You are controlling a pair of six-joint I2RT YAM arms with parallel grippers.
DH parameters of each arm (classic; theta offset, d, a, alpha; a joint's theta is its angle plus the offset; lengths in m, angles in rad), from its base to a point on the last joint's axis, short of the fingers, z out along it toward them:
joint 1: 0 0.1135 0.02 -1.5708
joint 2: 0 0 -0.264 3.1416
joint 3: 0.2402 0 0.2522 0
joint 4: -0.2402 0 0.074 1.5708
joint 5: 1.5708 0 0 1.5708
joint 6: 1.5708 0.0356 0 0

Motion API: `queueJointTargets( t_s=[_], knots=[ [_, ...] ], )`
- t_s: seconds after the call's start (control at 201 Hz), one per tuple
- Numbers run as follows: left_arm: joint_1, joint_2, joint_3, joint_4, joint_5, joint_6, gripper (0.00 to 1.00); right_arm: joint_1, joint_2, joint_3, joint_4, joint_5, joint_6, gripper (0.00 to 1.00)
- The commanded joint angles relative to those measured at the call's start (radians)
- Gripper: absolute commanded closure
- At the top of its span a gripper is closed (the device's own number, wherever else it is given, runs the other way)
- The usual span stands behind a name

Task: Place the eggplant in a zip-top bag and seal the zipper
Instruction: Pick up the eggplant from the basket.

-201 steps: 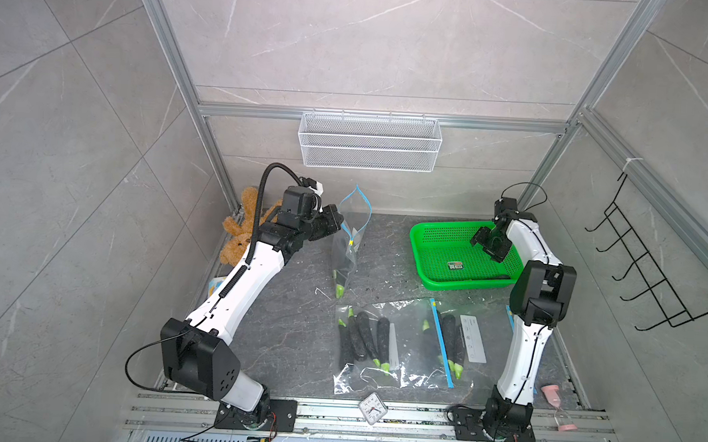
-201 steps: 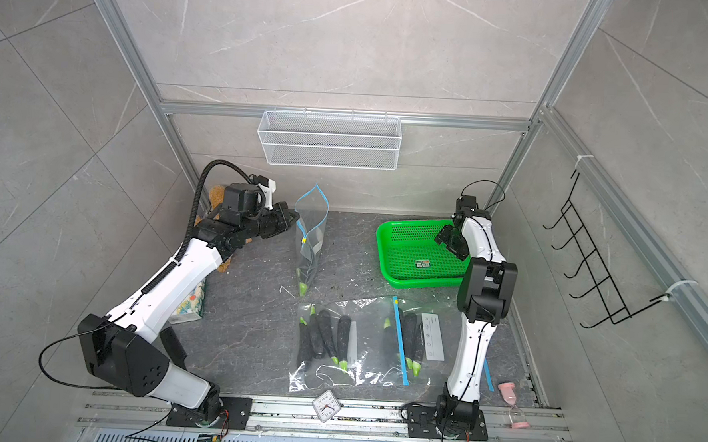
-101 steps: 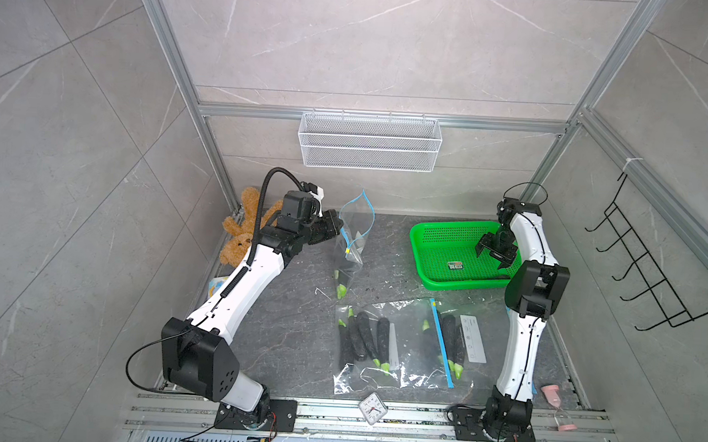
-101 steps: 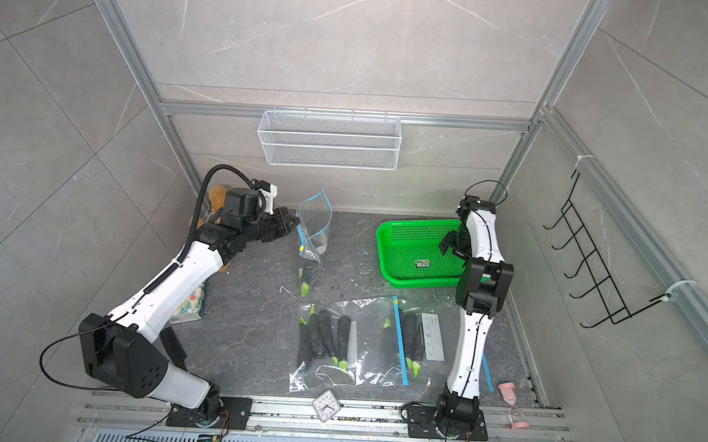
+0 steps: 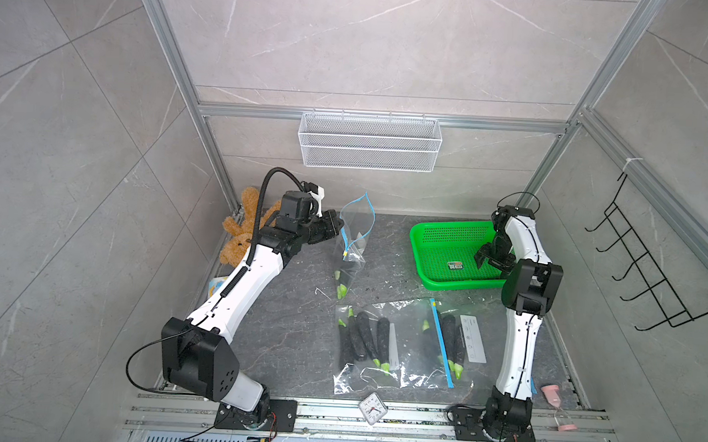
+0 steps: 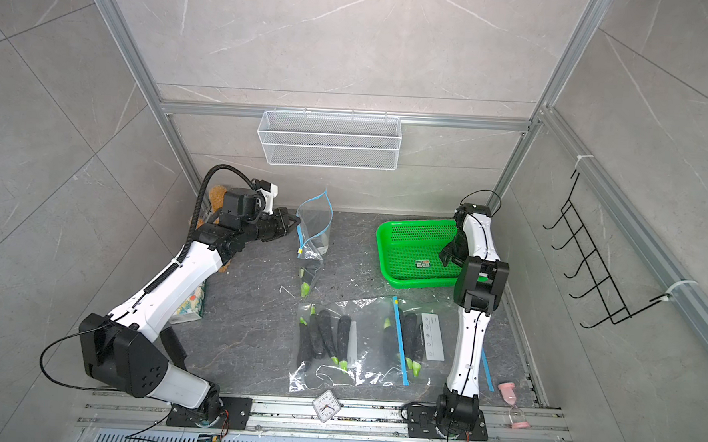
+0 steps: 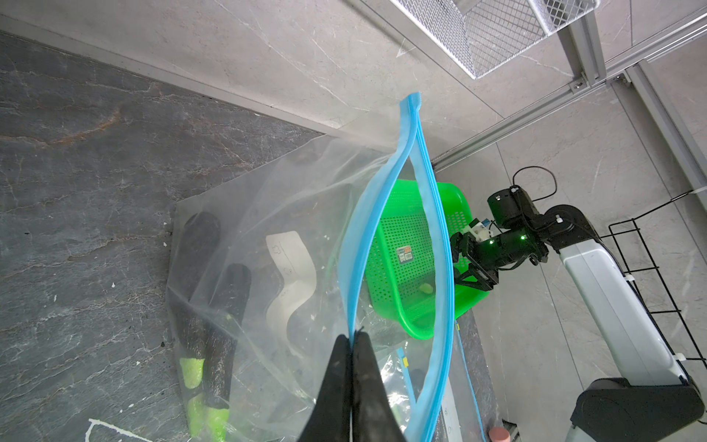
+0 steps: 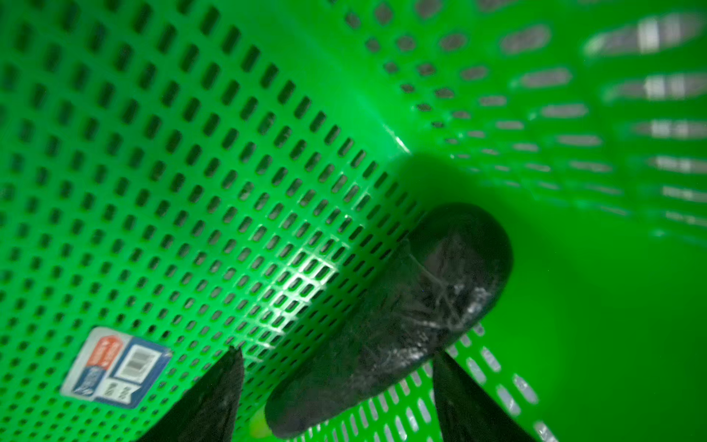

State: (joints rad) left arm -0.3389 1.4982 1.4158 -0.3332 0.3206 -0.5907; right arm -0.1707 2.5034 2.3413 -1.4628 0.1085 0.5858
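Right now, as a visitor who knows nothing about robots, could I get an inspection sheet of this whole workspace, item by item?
Surface: dark stone-look tabletop, scattered specks.
Job's things: zip-top bag held upright, mouth open, bagged eggplants inside; one loose eggplant in the green basket; filled bags lying flat.
Clutter: teddy bear, small clock, pink sand timer.
Grippers: left gripper shut on the bag's blue zipper edge; right gripper open, straddling the loose eggplant.
Cables: black hose arching over the left arm; thin loop at the right wrist.
Surroundings: wire basket on back wall; hook rack on side wall.
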Motion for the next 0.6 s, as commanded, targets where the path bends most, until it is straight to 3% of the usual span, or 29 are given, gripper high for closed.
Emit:
queueJointTargets(
  t_s=[0.0, 0.333, 0.493, 0.597],
  knots=[
    [0.011, -0.048, -0.005, 0.043, 0.024, 0.022, 1.0, -0.003, -0.052, -0.077, 0.051, 0.013, 0.045, 0.21],
    [0.017, -0.052, -0.005, 0.036, 0.023, 0.024, 1.0, 0.003, -0.159, -0.327, 0.28, -0.006, 0.08, 0.23],
    [0.018, -0.043, 0.003, 0.034, 0.025, 0.02, 1.0, 0.013, -0.187, -0.359, 0.352, -0.03, 0.073, 0.38],
    [0.018, -0.036, 0.006, 0.031, 0.025, 0.021, 1.0, 0.023, -0.195, -0.367, 0.382, -0.023, 0.059, 0.53]
  ],
)
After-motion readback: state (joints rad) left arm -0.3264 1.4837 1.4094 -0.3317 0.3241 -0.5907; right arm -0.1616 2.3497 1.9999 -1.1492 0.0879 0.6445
